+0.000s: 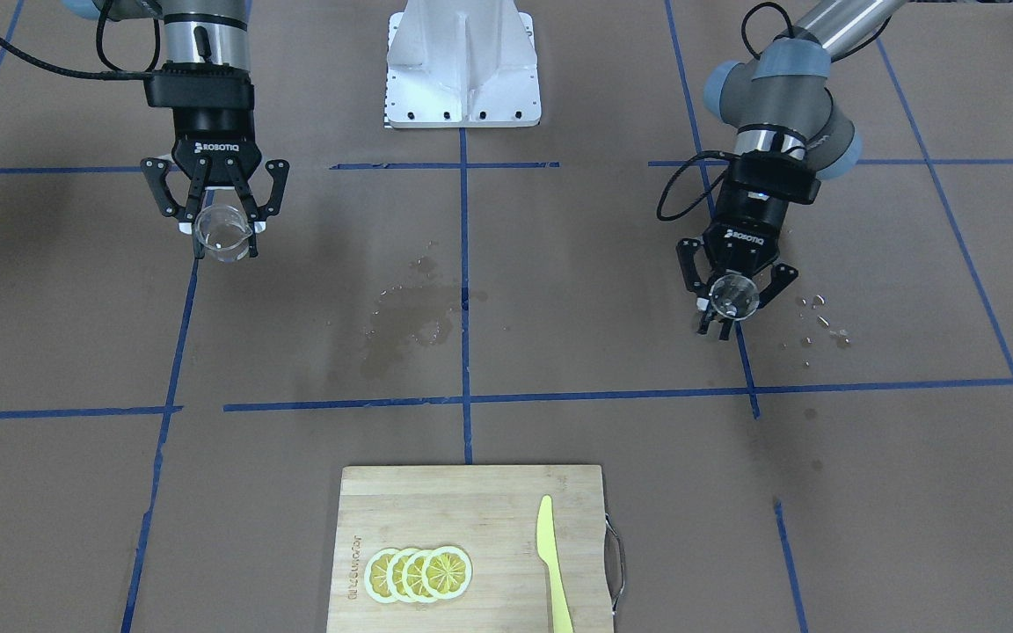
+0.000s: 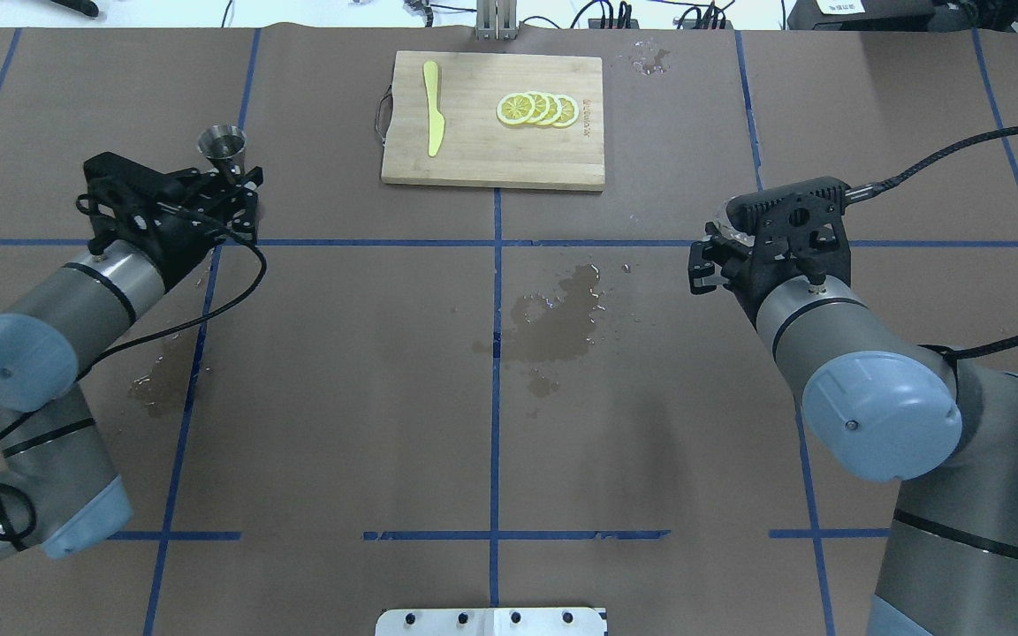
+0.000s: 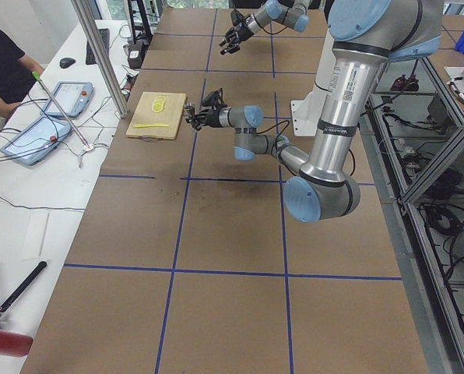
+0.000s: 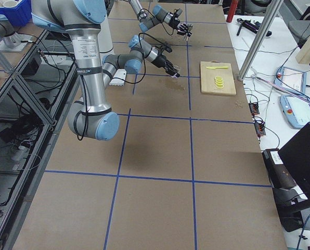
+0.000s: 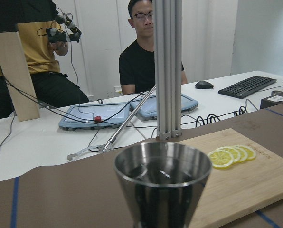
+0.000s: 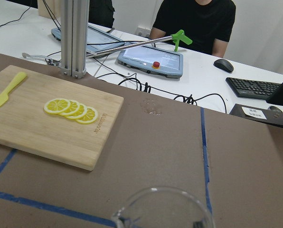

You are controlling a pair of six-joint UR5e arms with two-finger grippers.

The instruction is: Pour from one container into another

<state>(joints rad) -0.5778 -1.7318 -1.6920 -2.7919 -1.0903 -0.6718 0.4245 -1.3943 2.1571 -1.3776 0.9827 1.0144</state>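
Broad open table [image 2: 341,424] lies between the left gripper [image 1: 732,305], clasping a cup [image 2: 222,146], and the right gripper [image 1: 225,237], clasping a glass [image 6: 163,209]. Among its marks is a flat wet patch [image 2: 558,322] at centre. Far, mid-table, a board [image 2: 474,155] holds a knife [image 2: 432,119] and lemon slices [image 2: 537,109].

Counted two tools: left tool [image 1: 722,309], right tool [image 1: 223,225]. One metal cup [image 2: 223,147], one glass cup [image 1: 223,236]. Worktop [image 1: 577,352] carried one cutting board [image 1: 480,514], four lemon slices [image 1: 419,574], one yellow knife [image 1: 550,563].
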